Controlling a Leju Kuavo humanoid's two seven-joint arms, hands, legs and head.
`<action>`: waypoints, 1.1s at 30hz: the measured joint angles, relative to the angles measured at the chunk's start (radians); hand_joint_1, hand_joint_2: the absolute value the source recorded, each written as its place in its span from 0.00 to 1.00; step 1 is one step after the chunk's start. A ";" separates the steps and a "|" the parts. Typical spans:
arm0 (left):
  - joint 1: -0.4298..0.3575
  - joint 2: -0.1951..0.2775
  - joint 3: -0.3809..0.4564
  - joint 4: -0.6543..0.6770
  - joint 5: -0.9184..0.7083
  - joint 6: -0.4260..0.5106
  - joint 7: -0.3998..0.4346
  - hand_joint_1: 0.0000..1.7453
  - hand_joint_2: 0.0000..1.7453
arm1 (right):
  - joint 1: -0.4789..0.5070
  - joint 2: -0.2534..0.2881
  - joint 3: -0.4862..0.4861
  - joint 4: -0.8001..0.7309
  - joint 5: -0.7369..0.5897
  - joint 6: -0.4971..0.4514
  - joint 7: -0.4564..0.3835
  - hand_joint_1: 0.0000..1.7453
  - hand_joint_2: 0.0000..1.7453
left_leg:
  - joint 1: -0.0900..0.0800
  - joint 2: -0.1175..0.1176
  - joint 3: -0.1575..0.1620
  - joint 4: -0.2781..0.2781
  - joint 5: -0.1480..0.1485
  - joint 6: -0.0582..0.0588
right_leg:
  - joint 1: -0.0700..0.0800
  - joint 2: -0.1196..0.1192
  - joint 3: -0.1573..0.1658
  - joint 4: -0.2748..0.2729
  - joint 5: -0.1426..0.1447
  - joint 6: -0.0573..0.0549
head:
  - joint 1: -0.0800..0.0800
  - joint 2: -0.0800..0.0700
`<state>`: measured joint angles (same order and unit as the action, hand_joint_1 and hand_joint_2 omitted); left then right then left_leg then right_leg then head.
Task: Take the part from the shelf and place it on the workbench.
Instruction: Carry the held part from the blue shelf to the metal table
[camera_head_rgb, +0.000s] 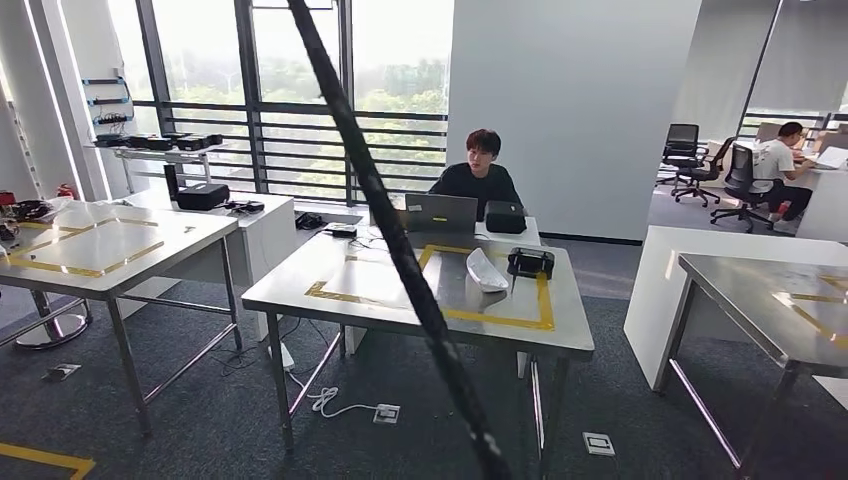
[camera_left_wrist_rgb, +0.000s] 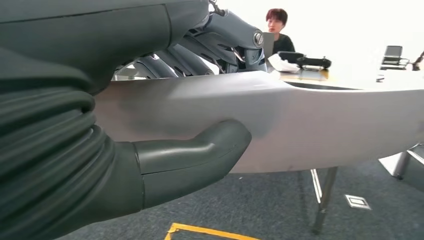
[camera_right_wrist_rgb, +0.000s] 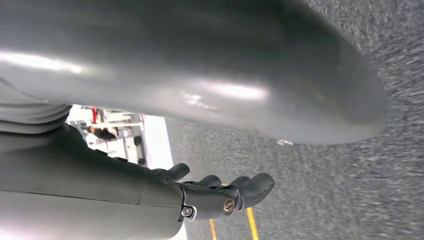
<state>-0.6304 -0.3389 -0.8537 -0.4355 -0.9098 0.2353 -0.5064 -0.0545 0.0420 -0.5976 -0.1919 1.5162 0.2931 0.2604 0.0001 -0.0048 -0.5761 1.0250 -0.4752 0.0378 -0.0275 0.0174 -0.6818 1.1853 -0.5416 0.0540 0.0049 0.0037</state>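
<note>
The left hand (camera_left_wrist_rgb: 200, 100) is gripping the part (camera_left_wrist_rgb: 310, 120) (a long silver panel), thumb under it, darker fingers over it. The right hand (camera_right_wrist_rgb: 220, 192) is curling loosely beneath the part, contact indeterminable. The workbench (camera_head_rgb: 400, 290) is standing ahead.

Office: tall windows (camera_head_rgb: 300, 90) at back with daylight and trees outside, white wall (camera_head_rgb: 570, 110) to their right. Dark grey carpet (camera_head_rgb: 400, 440). Three steel desks, yellow tape rectangles on top: centre desk (camera_head_rgb: 390, 300), left desk (camera_head_rgb: 150, 245), right desk (camera_head_rgb: 760, 300). Black office chairs (camera_head_rgb: 700, 160) far right.
</note>
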 joint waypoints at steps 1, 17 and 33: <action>0.001 0.000 0.000 0.002 0.000 -0.001 0.000 1.00 1.00 | 0.000 -0.001 0.000 0.000 0.000 0.000 0.001 0.00 0.00 | -0.002 0.008 -0.001 0.001 0.000 0.001 | 0.000 -0.005 -0.031 0.068 -0.028 0.002 | 0.001 0.000; 0.000 -0.003 0.002 0.007 -0.011 -0.005 0.004 1.00 1.00 | 0.002 -0.004 -0.002 0.000 0.000 0.000 0.004 0.00 0.00 | -0.006 0.012 -0.125 0.274 -0.137 -0.051 | 0.003 -0.007 0.097 -0.180 0.088 -0.053 | -0.006 0.000; -0.002 -0.001 0.017 0.014 -0.011 -0.004 0.004 1.00 1.00 | 0.001 -0.004 -0.002 0.000 0.002 -0.002 -0.001 0.00 0.00 | -0.003 0.017 -0.004 0.000 0.004 0.002 | 0.001 -0.009 -0.053 0.118 -0.040 0.000 | 0.000 0.000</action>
<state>-0.6319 -0.3395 -0.8366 -0.4212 -0.9212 0.2315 -0.5027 -0.0534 0.0381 -0.5997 -0.1919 1.5183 0.2913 0.2594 -0.0026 0.0124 -0.5804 1.0249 -0.4711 0.0398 -0.0263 0.0086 -0.7348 1.3038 -0.5814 0.0544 0.0052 0.0037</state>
